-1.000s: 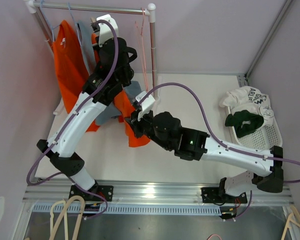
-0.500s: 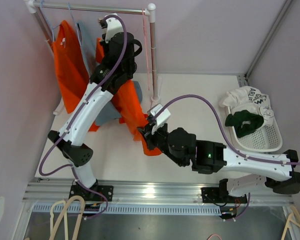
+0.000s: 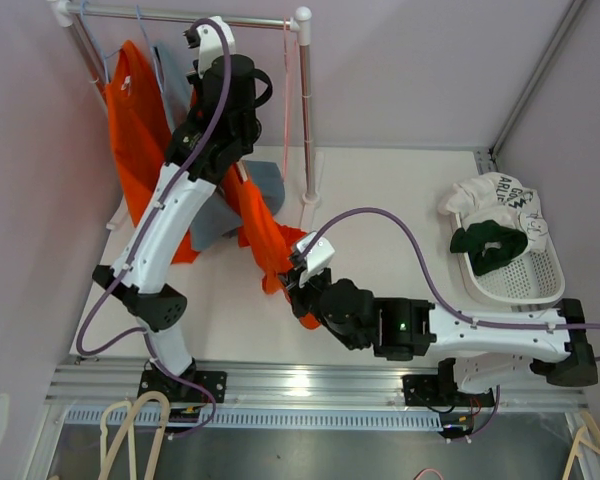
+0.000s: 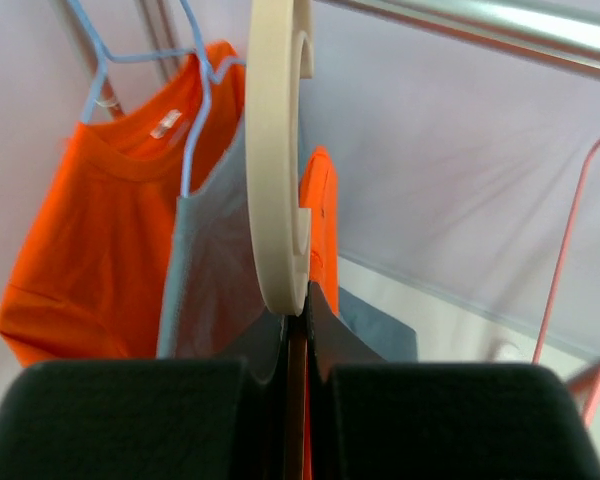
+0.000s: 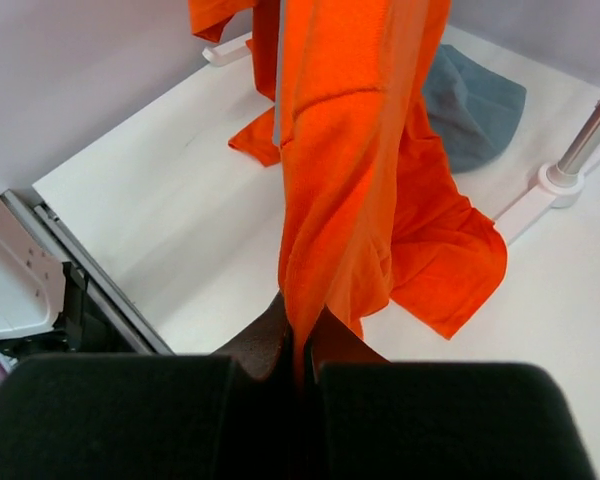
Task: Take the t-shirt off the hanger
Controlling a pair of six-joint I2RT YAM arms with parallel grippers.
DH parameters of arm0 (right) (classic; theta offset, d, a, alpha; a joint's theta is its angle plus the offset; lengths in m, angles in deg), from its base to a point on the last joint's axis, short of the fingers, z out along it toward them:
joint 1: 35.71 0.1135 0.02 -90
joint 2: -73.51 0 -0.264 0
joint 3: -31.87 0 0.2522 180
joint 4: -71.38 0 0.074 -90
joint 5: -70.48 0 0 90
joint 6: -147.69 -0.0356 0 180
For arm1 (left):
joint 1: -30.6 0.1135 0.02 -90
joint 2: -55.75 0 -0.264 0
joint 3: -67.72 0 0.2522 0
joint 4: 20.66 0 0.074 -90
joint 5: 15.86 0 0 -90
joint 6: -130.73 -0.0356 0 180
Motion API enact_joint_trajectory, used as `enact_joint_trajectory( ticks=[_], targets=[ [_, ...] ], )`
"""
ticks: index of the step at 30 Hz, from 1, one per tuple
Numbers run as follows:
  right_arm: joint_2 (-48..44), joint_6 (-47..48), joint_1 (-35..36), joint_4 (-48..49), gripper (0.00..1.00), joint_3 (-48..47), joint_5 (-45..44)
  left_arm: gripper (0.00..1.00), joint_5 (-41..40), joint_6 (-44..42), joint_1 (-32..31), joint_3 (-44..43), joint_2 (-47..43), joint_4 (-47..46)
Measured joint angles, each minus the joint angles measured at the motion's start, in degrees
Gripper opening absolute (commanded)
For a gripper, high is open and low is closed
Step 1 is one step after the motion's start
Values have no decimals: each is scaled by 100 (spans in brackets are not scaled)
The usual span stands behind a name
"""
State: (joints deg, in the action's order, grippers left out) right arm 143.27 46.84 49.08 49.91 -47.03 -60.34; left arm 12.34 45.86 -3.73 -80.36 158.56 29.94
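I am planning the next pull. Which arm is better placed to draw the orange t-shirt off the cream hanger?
Probably the right arm: the right gripper is shut on the low end of the orange t-shirt, while the left gripper holds the cream hanger high.

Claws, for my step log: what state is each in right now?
Left claw: closed, holding the cream hanger.
Right claw: closed, holding the orange t-shirt.

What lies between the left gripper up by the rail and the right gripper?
The orange t-shirt, stretched from the cream hanger that the left gripper clamps down to the right gripper pinching its fabric. The top view shows it.
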Motion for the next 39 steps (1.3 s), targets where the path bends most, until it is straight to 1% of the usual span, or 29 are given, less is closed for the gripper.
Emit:
enact_joint_trajectory(
  ticks=[4, 6, 9, 13, 15, 19, 22, 28, 31, 35, 39],
  targets=[
    [219, 203, -208, 203, 0, -13, 50, 1, 505, 656, -44, -7, -173, 763],
    [326, 315, -509, 229, 0, -81, 214, 1, 776, 966, -87, 83, -354, 1150],
    [505, 426, -1137, 271, 0, -278, 466, 1, 1137, 1303, -223, 452, -822, 1585],
    [732, 446, -1814, 380, 0, -503, 813, 1, 1453, 1523, -343, 957, -1539, 1862],
    [804, 409, -1963, 407, 0, -507, 944, 1, 1497, 1541, -343, 1067, -1836, 1888],
    [981, 249, -2046, 398, 0, -485, 1134, 1, 1502, 1519, -313, 929, -2131, 1982],
    [997, 118, -1941, 402, 0, -317, 1165, 1, 1502, 1528, -258, 592, -2046, 2009],
    [997, -72, -1587, 350, 0, -125, 1154, 1, 1600, 1534, -205, 476, -1742, 2022],
    [997, -94, -1515, 330, 0, -122, 1119, 1, 1917, 1565, -177, 295, -1550, 2133],
    [994, -52, -1670, 313, 0, -125, 1064, 1, 2382, 1615, -179, 260, -1624, 2398],
    [994, 66, -1954, 238, 0, -136, 1019, 1, 3102, 1639, -177, 695, -2208, 2715]
  ],
)
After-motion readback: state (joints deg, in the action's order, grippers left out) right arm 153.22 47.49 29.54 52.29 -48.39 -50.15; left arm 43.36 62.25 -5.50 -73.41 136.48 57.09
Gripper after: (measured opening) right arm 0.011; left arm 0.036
